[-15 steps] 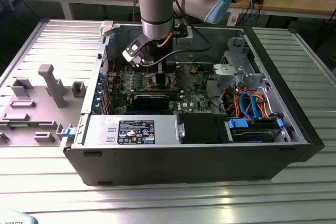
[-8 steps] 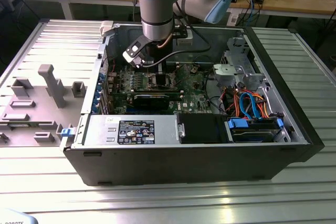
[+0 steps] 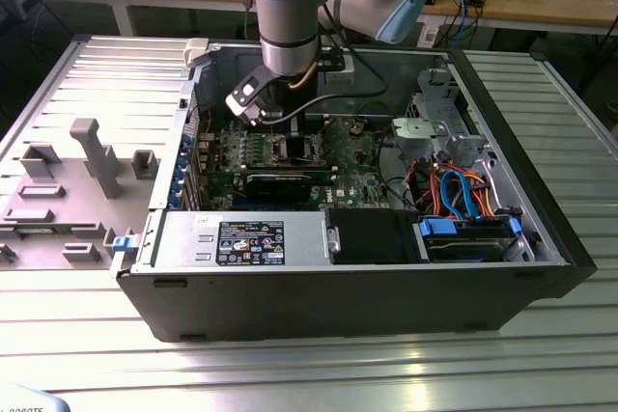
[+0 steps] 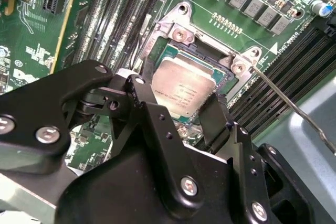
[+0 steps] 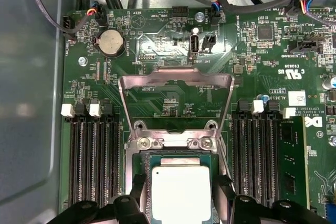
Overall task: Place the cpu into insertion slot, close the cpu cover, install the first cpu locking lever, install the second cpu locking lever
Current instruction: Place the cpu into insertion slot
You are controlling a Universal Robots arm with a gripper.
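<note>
The cpu (image 5: 181,195), a flat silver-topped square, lies level in the insertion slot (image 5: 173,141) on the green board. My gripper (image 5: 181,184) is down over it, with one black finger (image 5: 138,186) against each of two opposite edges. The second wrist view shows the cpu (image 4: 184,90) the same way, between the fingers of the gripper (image 4: 181,94). The cpu cover (image 5: 176,78), a thin metal frame with a big window, stands swung open beyond the slot's hinge side. A thin locking lever (image 4: 294,106) sticks out free beside the slot. In the exterior view the gripper (image 3: 290,137) reaches down inside the open case.
Black memory slots (image 5: 92,156) flank the socket on both sides. A long black card (image 3: 280,180) lies across the board in front of the socket. The case also holds a power supply (image 3: 241,240) and drive bays with blue cables (image 3: 463,190). A grey fixture tray (image 3: 77,176) stands outside it.
</note>
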